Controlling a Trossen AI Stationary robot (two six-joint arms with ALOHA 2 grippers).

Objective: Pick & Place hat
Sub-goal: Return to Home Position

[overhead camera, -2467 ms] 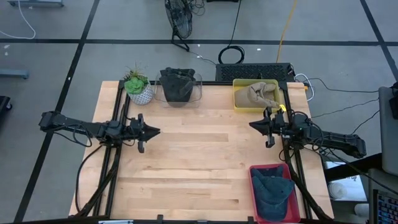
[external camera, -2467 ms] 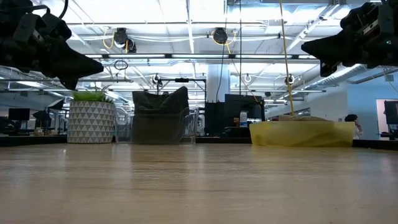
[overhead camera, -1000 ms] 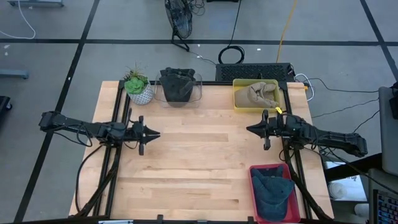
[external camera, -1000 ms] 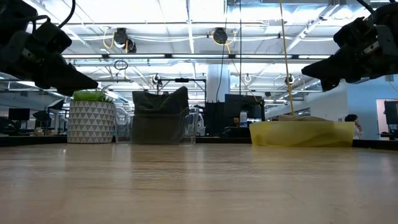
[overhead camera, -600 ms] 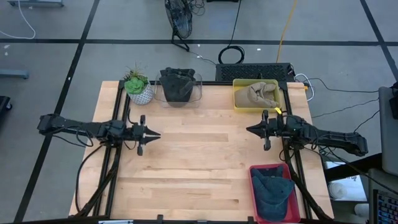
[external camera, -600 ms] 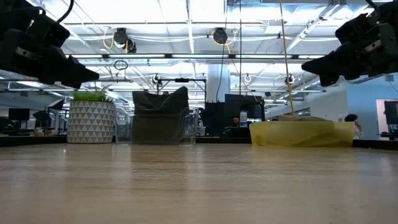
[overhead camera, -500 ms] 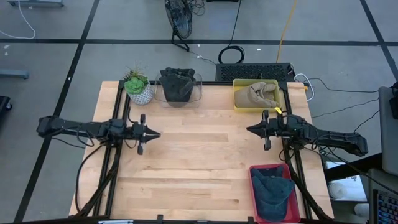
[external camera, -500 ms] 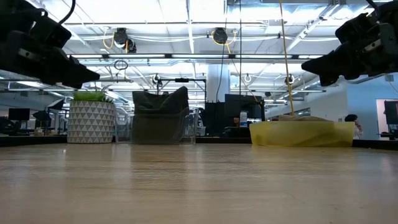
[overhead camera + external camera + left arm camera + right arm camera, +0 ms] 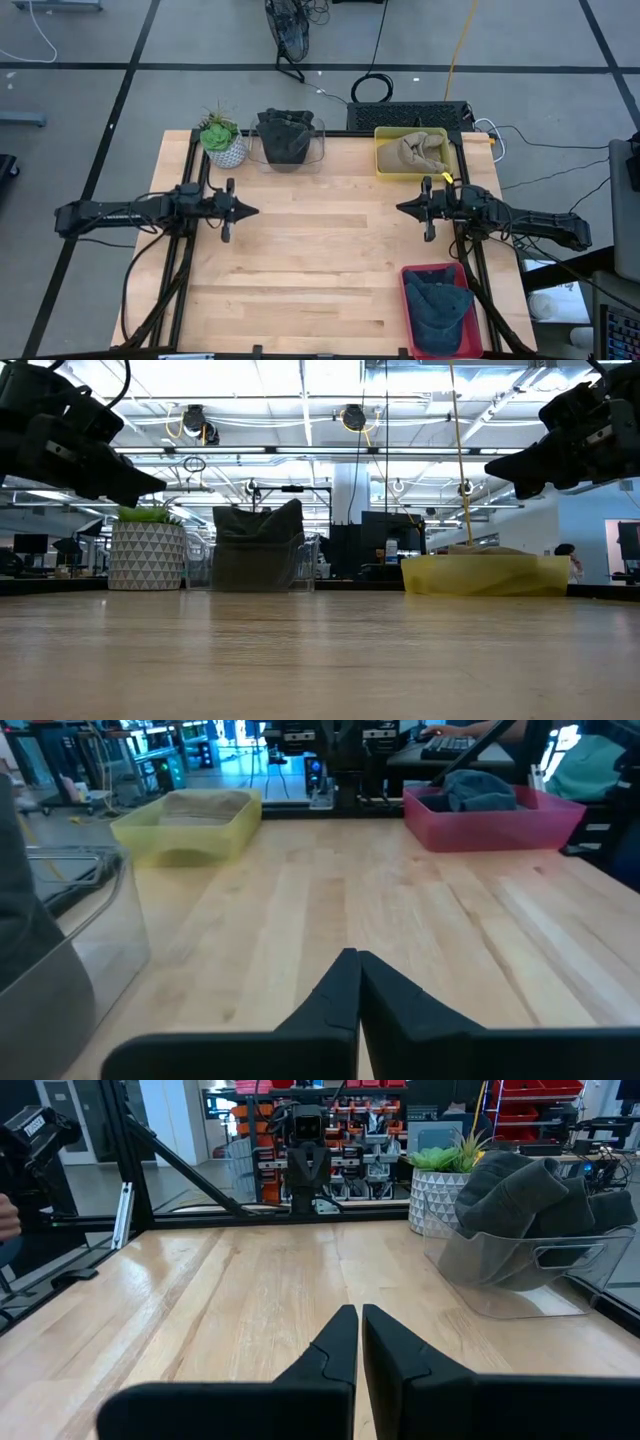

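On the wooden table (image 9: 320, 270), a brown cap (image 9: 418, 150) lies crumpled in the yellow bin (image 9: 378, 150) at the overhead frame's upper right, long axis left to right; its brim's direction cannot be told. A black cap (image 9: 284, 138) sits in the clear bin (image 9: 318, 150), upper centre; a blue cap (image 9: 440, 312) lies lengthwise in the red bin (image 9: 405, 300), lower right. The left gripper (image 9: 252, 211) and right gripper (image 9: 400, 208) hover at mid-height, fingers pressed together, empty.

Plant (image 9: 221, 140) left of bin (image 9: 320, 142) (cap (image 9: 285, 138) inside), at table (image 9: 300, 260) rear.
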